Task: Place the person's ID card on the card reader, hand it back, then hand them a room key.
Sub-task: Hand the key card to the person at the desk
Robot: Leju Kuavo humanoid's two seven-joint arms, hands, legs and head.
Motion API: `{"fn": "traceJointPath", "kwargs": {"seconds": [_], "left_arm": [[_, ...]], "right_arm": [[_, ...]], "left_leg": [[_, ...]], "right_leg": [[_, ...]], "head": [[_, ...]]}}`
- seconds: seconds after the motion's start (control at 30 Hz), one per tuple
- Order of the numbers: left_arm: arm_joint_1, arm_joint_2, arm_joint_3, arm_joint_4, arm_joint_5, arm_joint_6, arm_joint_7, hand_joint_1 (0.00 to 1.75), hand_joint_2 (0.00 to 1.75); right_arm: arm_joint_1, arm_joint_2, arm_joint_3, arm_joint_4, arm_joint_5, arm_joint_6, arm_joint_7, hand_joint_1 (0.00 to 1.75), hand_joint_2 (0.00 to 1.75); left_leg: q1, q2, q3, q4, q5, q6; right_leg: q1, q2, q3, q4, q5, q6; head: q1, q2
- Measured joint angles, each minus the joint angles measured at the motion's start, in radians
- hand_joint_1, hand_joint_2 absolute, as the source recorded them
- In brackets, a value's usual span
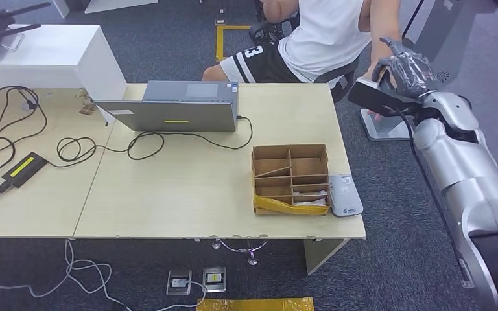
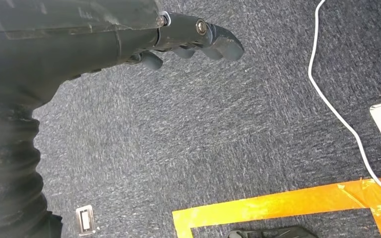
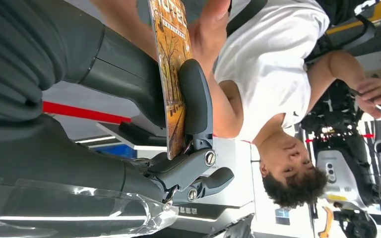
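My right hand (image 1: 405, 65) is raised past the table's far right corner, up at the seated person (image 1: 324, 39). It pinches a thin card with an orange autumn picture (image 3: 171, 74) between thumb and fingers (image 3: 194, 99). The person's hand (image 3: 211, 25) touches the card's far end. I cannot tell whether this card is the ID or the room key. The grey card reader (image 1: 345, 194) lies near the table's front right edge, bare on top. My left hand (image 2: 198, 32) hangs over the carpet, holding nothing, its fingers loosely extended.
A cardboard compartment box (image 1: 290, 178) stands just left of the reader, with a yellow item along its front. A grey laptop (image 1: 175, 107), cables and a power brick (image 1: 24, 168) occupy the table's back and left. The person's chair (image 1: 337, 71) is behind the table's right corner.
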Motion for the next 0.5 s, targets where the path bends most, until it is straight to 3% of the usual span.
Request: {"fn": "traceJointPath", "kwargs": {"seconds": [0.13,0.2,0.27,0.3,0.4,0.43,0.5], "left_arm": [[0.0,0.0,-0.008,0.0,0.0,0.001,0.0,0.0,1.75],[0.0,0.0,-0.011,0.0,0.0,0.002,0.0,0.0,1.75],[0.0,0.0,-0.012,0.0,0.0,0.003,0.0,0.0,1.75],[0.0,0.0,-0.012,0.0,0.001,0.004,0.001,0.0,1.75],[0.0,0.0,-0.012,0.0,0.001,0.006,0.003,0.0,1.75],[0.0,0.0,-0.013,0.0,0.001,0.007,0.004,0.0,1.75],[0.0,0.0,-0.013,0.0,0.001,0.007,0.007,0.0,1.75]], "right_arm": [[-0.024,0.021,0.014,0.064,0.013,-0.008,0.019,1.75,1.75],[-0.028,0.029,0.019,0.085,0.017,-0.01,0.029,1.67,1.75],[-0.029,0.035,0.022,0.1,0.019,-0.011,0.038,1.4,1.75],[-0.029,0.037,0.023,0.106,0.02,-0.012,0.042,1.15,1.75],[-0.029,0.042,0.028,0.122,0.02,-0.014,0.047,0.2,1.75],[-0.029,0.044,0.03,0.127,0.02,-0.016,0.047,0.02,1.75],[-0.029,0.047,0.032,0.137,0.02,-0.022,0.048,0.0,1.75]], "left_leg": [[0.0,0.0,0.0,0.0,0.0,0.0],[0.0,0.0,0.0,0.0,0.0,0.0],[0.0,0.0,0.0,0.0,0.0,0.0],[0.0,-0.001,0.0,0.0,0.0,0.0],[0.0,0.0,0.0,0.0,0.0,0.0],[0.0,0.0,0.0,0.0,0.0,0.0],[0.0,0.0,0.0,0.0,0.0,0.0]], "right_leg": [[0.0,0.0,0.0,0.0,0.0,0.0],[0.0,0.0,0.0,0.0,0.0,0.0],[0.0,0.0,0.0,0.0,0.0,0.0],[0.0,0.0,0.0,0.0,0.0,0.0],[0.0,0.0,0.0,0.0,0.0,0.0],[0.0,0.0,0.0,0.0,0.0,0.0],[0.0,0.0,0.0,0.0,0.0,0.0]], "head": [[0.0,0.0],[0.0,0.0],[0.0,0.0],[0.0,0.0],[0.0,0.0],[0.0,0.0],[0.0,0.0]]}}
